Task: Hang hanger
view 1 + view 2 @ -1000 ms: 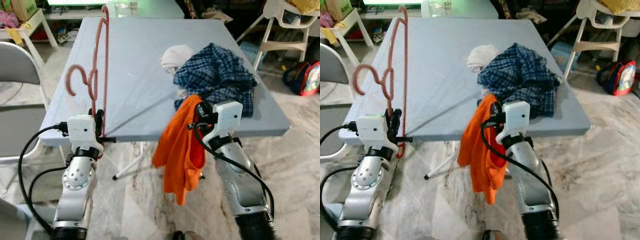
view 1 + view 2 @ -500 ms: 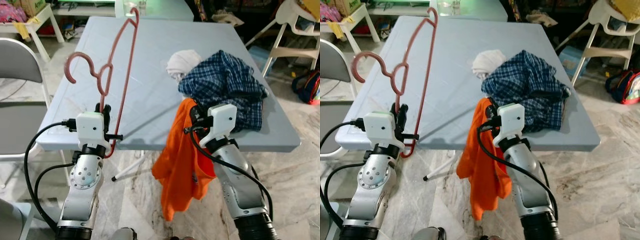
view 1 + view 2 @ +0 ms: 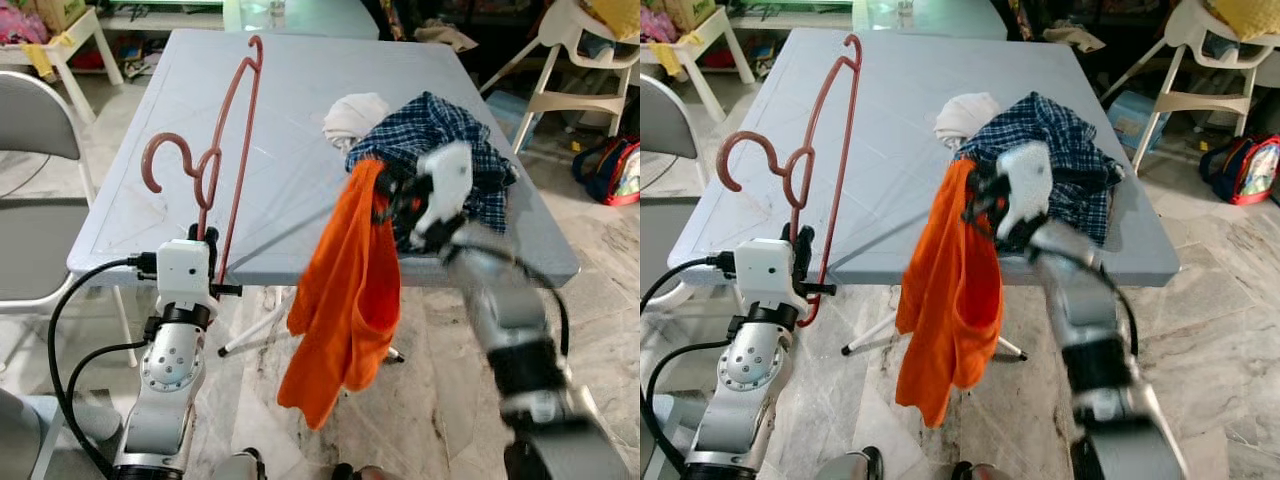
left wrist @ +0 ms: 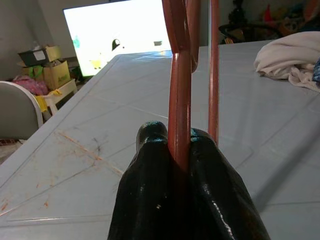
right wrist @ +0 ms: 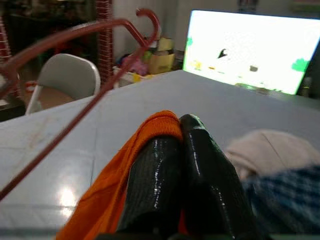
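Note:
A reddish-pink hanger [image 3: 232,140] stands upright at the front left edge of the grey table [image 3: 280,90], hook pointing left. My left gripper [image 3: 205,238] is shut on its lower bar, seen close in the left wrist view [image 4: 178,145]. My right gripper [image 3: 385,192] is shut on the top edge of an orange garment [image 3: 345,290], which hangs long in front of the table's edge. The right arm is blurred. In the right wrist view the black fingers [image 5: 200,165] pinch the orange cloth [image 5: 105,200], and the hanger [image 5: 75,32] shows beyond.
A blue plaid garment [image 3: 440,120] and a white cloth [image 3: 352,108] lie heaped on the table's right half. A grey folding chair [image 3: 35,110] stands to the left. A white high chair [image 3: 585,60] and a backpack [image 3: 608,160] are to the right.
My right arm has risen and swung toward the table with the orange garment, lifting it higher. The left gripper still holds the hanger upright. The camera has shifted a little.

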### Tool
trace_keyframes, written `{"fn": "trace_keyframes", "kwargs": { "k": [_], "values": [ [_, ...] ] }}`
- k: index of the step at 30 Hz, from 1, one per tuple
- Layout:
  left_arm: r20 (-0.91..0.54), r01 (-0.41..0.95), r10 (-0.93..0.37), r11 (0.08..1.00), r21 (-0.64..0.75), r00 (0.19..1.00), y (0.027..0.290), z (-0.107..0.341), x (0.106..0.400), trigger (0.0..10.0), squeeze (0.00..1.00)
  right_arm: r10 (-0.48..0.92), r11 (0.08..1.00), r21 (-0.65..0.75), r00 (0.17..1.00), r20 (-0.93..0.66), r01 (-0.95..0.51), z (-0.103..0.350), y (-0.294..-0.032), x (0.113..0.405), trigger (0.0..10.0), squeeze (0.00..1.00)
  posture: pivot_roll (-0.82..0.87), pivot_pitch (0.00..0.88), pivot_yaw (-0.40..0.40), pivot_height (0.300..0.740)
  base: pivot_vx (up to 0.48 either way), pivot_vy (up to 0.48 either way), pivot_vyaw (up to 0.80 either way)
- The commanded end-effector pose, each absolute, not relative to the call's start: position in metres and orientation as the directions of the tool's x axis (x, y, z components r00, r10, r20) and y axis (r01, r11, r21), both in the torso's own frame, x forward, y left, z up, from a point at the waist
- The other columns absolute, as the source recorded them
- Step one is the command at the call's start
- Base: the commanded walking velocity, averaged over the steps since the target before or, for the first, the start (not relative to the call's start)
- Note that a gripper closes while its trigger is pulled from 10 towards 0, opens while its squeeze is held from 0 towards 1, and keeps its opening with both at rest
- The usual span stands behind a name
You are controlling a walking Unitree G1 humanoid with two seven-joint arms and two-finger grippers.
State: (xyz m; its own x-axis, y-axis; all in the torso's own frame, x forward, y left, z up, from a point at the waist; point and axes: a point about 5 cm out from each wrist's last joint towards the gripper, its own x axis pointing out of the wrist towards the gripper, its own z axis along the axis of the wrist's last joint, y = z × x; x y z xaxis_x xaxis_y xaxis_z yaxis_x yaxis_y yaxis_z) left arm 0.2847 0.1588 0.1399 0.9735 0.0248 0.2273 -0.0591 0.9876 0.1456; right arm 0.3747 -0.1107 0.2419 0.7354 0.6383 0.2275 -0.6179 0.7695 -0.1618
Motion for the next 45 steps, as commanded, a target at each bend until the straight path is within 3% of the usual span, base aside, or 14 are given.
{"fn": "trace_keyframes", "kwargs": {
  "k": [1, 8, 9, 10, 13, 16, 18, 24, 27, 34, 37, 38, 40, 45],
  "values": [
    [0.191, -0.056, 0.025, 0.986, 0.156, 0.981, 0.157, 0.132, 0.283, 10.0, 0.00, 0.658, 0.752, -0.164, 0.714, 0.240, -0.638, 0.252, -0.111, 0.380, 10.0, 0.00, 0.16, 0.192, -0.080, 0.740, 0.000, 0.000, 0.00],
    [0.195, -0.051, 0.019, 0.986, 0.161, 0.981, 0.156, 0.133, 0.283, 10.0, 0.00, 0.681, 0.732, -0.193, 0.708, 0.185, -0.654, 0.276, -0.104, 0.401, 10.0, 0.00, 0.17, 0.192, -0.071, 0.740, 0.000, 0.000, 0.00],
    [0.198, -0.044, 0.011, 0.986, 0.163, 0.980, 0.155, 0.134, 0.284, 10.0, 0.00, 0.501, 0.866, -0.127, 0.841, 0.205, -0.484, 0.306, -0.118, 0.418, 10.0, 0.00, 0.17, 0.190, -0.066, 0.740, 0.000, 0.000, 0.00],
    [0.198, -0.044, 0.011, 0.986, 0.163, 0.980, 0.155, 0.134, 0.284, 10.0, 0.00, 0.501, 0.866, -0.127, 0.841, 0.205, -0.484, 0.306, -0.118, 0.418, 10.0, 0.00, 0.17, 0.190, -0.066, 0.740, 0.000, 0.000, 0.00],
    [0.199, -0.043, 0.010, 0.985, 0.165, 0.980, 0.155, 0.134, 0.283, 10.0, 0.00, 0.298, 0.955, -0.110, 0.896, 0.329, -0.277, 0.350, -0.139, 0.421, 10.0, 0.00, 0.18, 0.190, -0.065, 0.740, 0.000, 0.000, 0.00],
    [0.200, -0.048, 0.014, 0.985, 0.166, 0.980, 0.155, 0.134, 0.283, 10.0, 0.00, 0.141, 0.989, -0.103, 0.840, 0.524, -0.102, 0.397, -0.160, 0.411, 10.0, 0.00, 0.19, 0.189, -0.068, 0.740, 0.000, 0.000, 0.00],
    [0.204, -0.059, 0.024, 0.984, 0.169, 0.979, 0.157, 0.134, 0.283, 10.0, 0.00, 0.064, 0.979, -0.185, 0.730, 0.680, 0.086, 0.437, -0.171, 0.395, 10.0, 0.00, 0.20, 0.185, -0.071, 0.740, 0.000, 0.000, 0.00],
    [0.214, -0.073, 0.035, 0.983, 0.171, 0.976, 0.157, 0.135, 0.283, 10.0, 0.00, 0.013, 0.908, -0.223, 0.509, 0.861, 0.355, 0.486, -0.180, 0.365, 10.0, 0.00, 0.20, 0.185, -0.078, 0.740, 0.000, 0.000, 0.00],
    [0.213, -0.074, 0.036, 0.983, 0.171, 0.976, 0.156, 0.135, 0.282, 10.0, 0.00, -0.007, 0.895, -0.213, 0.490, 0.872, 0.391, 0.485, -0.187, 0.363, 10.0, 0.00, 0.20, 0.186, -0.082, 0.740, 0.000, 0.000, 0.00],
    [0.212, -0.079, 0.041, 0.982, 0.170, 0.976, 0.156, 0.134, 0.281, 10.0, 0.00, 0.086, 0.875, -0.377, 0.668, 0.739, 0.304, 0.423, -0.182, 0.392, 10.0, 0.00, 0.20, 0.189, -0.084, 0.740, 0.000, 0.000, 0.00],
    [0.211, -0.080, 0.043, 0.982, 0.171, 0.976, 0.157, 0.133, 0.280, 10.0, 0.00, 0.198, 0.870, -0.464, 0.742, 0.641, 0.169, 0.387, -0.170, 0.402, 10.0, 0.00, 0.21, 0.191, -0.084, 0.740, 0.000, 0.000, 0.00],
    [0.209, -0.079, 0.042, 0.982, 0.171, 0.977, 0.157, 0.133, 0.280, 10.0, 0.00, 0.318, 0.844, -0.535, 0.784, 0.534, 0.022, 0.358, -0.159, 0.407, 10.0, 0.00, 0.20, 0.192, -0.083, 0.740, 0.000, 0.000, 0.00],
    [0.207, -0.077, 0.041, 0.982, 0.170, 0.977, 0.157, 0.132, 0.280, 10.0, 0.00, 0.432, 0.805, -0.579, 0.798, 0.419, -0.132, 0.332, -0.147, 0.410, 10.0, 0.00, 0.20, 0.192, -0.083, 0.740, 0.000, 0.000, 0.00],
    [0.204, -0.066, 0.030, 0.984, 0.168, 0.978, 0.154, 0.131, 0.281, 10.0, 0.00, 0.578, 0.697, -0.645, 0.778, 0.245, -0.314, 0.296, -0.139, 0.408, 10.0, 0.00, 0.19, 0.192, -0.083, 0.740, 0.000, 0.000, 0.00]
  ]
}}
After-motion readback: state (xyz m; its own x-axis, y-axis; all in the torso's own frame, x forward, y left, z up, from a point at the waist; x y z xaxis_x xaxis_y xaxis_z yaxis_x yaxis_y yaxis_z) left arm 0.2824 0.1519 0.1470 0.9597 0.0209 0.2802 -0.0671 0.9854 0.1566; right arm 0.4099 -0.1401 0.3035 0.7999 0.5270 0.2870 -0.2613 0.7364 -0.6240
